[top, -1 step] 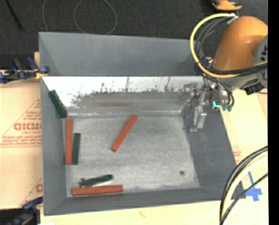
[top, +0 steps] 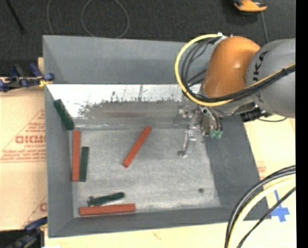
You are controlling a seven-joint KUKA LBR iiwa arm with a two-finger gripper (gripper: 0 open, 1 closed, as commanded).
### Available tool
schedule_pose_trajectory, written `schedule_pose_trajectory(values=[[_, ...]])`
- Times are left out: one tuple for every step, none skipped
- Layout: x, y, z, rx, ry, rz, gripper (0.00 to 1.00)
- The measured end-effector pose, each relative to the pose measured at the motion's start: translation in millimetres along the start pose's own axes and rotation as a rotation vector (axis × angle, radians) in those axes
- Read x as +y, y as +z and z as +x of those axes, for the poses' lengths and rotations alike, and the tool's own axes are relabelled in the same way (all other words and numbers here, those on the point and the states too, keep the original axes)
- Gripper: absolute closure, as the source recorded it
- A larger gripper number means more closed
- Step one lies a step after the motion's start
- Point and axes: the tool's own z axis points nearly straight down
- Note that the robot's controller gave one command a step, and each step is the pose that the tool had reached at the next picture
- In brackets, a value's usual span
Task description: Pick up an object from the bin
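My gripper (top: 187,141) hangs over the right part of the bin floor, near the back wall, with nothing visibly in it. The nearest loose thing is an orange-red stick (top: 137,146), lying diagonally on the floor to the gripper's left and apart from it.
By the left wall a dark green stick (top: 63,114) leans in the back corner. Below it a red stick (top: 76,155) lies beside a short dark green one (top: 84,163). Along the front lie a dark green stick (top: 106,198) and a red stick (top: 107,209). The arm with its orange cover and cables reaches in from the right.
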Motion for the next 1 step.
schedule_pose_trajectory(values=[[72.7,98.2,-28.1,-0.006,-0.078,0.002,0.00]])
